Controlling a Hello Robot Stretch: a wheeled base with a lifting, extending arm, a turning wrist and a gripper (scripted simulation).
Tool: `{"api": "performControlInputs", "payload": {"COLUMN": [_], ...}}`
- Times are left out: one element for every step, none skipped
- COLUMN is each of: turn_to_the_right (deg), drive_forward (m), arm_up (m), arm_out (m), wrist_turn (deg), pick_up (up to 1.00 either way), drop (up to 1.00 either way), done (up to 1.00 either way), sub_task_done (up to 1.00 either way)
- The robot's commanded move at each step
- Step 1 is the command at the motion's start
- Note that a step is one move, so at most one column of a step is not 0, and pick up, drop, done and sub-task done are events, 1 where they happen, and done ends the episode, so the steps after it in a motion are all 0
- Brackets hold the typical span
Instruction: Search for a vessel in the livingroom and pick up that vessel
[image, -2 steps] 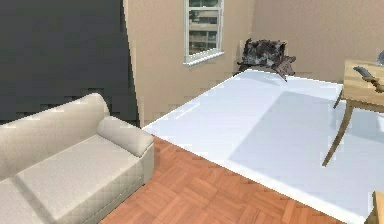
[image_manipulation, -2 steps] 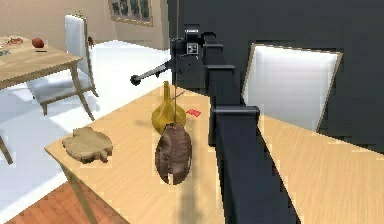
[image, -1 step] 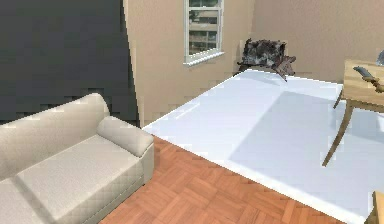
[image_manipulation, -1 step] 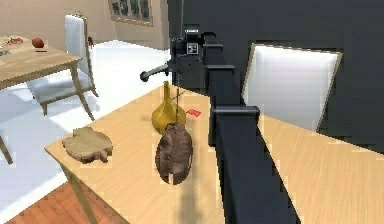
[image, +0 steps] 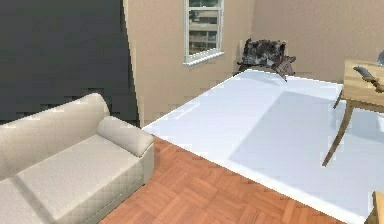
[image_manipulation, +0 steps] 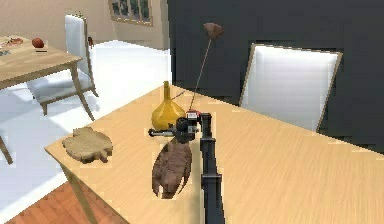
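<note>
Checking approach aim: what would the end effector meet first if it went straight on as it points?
Likely the flat tan leaf-shaped board; the end effector seems aimed beside the yellow bulbous vase, though depth is unclear.

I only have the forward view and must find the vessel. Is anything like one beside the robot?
Observer: Yes, a yellow narrow-necked vessel stands on a wooden table in the arm side view.
Operator: Where is the gripper?
Observer: The gripper shows just below that vessel in the picture; I cannot tell whether it holds anything.
Operator: Anything else close?
Observer: A brown oblong dish lies on the table, left of the arm.
</note>
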Motion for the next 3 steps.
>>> {"api": "performControlInputs", "payload": {"turn_to_the_right": [0.0, 0.0, 0.0], "drive_forward": [0.00, 0.00, 0.00], "arm_up": [0.00, 0.10, 0.00], "arm_out": [0.00, 0.00, 0.00], "wrist_turn": [0.0, 0.0, 0.0], "pick_up": [1.00, 0.00, 0.00], "drop": [0.00, 0.00, 0.00], "done": [0.00, 0.00, 1.00], "sub_task_done": [0.00, 0.00, 0.00]}}
